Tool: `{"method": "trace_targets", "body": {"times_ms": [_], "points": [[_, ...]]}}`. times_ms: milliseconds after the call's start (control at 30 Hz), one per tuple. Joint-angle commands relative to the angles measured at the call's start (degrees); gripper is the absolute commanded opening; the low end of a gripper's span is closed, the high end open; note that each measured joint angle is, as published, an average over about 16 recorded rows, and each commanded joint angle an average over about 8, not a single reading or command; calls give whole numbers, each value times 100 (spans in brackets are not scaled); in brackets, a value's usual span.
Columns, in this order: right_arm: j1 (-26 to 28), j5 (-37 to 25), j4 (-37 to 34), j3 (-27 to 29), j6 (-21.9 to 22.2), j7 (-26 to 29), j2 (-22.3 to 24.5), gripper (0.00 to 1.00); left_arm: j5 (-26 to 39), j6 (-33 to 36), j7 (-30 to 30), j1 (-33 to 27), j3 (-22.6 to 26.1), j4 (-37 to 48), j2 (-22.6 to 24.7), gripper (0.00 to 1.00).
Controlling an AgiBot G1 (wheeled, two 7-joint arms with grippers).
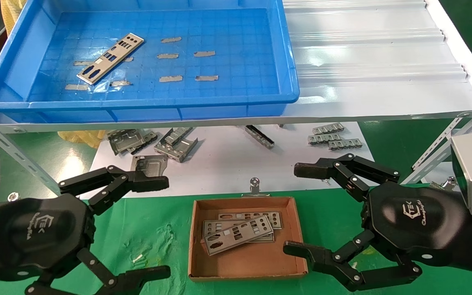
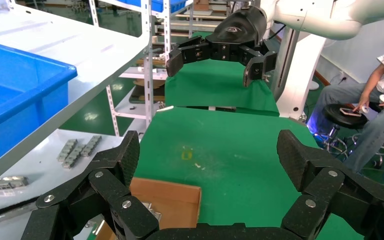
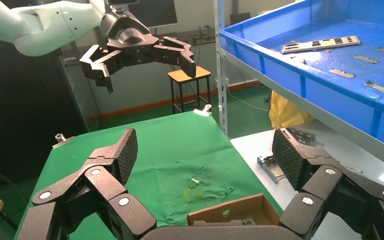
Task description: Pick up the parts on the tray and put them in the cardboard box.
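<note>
Left gripper: black linkage-fingered left gripper [image 1: 137, 227] hovers over the green-clothed worktop near its left edge, fingers spread wide, nothing between them
Tray: large shallow bright blue plastic tray [image 1: 289, 65] sits on the raised white shelf toward the worktop's far left corner; grey tape strips [image 1: 166, 56] dot its grid floor
Remaining part: one thin flat silver metal plate with punched cut-outs [image 1: 110, 58] lies at a slant on the left half of the tray floor, free of either gripper
Brackets: bent grey metal brackets [image 1: 176, 143] lie on the white sheet under the shelf; no part of the job
Box: small shallow brown cardboard box [image 1: 197, 241] sits at the near middle of the worktop, between the two grippers, with several silver plates [image 1: 238, 233] stacked inside
Right gripper: black linkage-fingered right gripper [image 1: 301, 209] hangs just beside the box's right wall, fingers released and empty
Step in hand: by my reading, between cycles, with one plate left to fetch
Next move: reach up and over the tray's front wall to the plate; the left arm looks nearer, and a flat thin plate likely needs an edge-on pinch
</note>
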Motion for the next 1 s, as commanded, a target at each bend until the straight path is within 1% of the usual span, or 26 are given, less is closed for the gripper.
{"method": "trace_targets", "body": {"times_ms": [33,567,833,1000], "points": [[0,0,0,0,0,0,0,100,0,0,0,0,0,0,0,100],[0,0,0,0,0,0,0,100,0,0,0,0,0,0,0,100],[0,0,0,0,0,0,0,0,0,0,0,0,0,0,0,100],[0,0,0,0,0,0,0,0,0,0,0,0,0,0,0,100]]}}
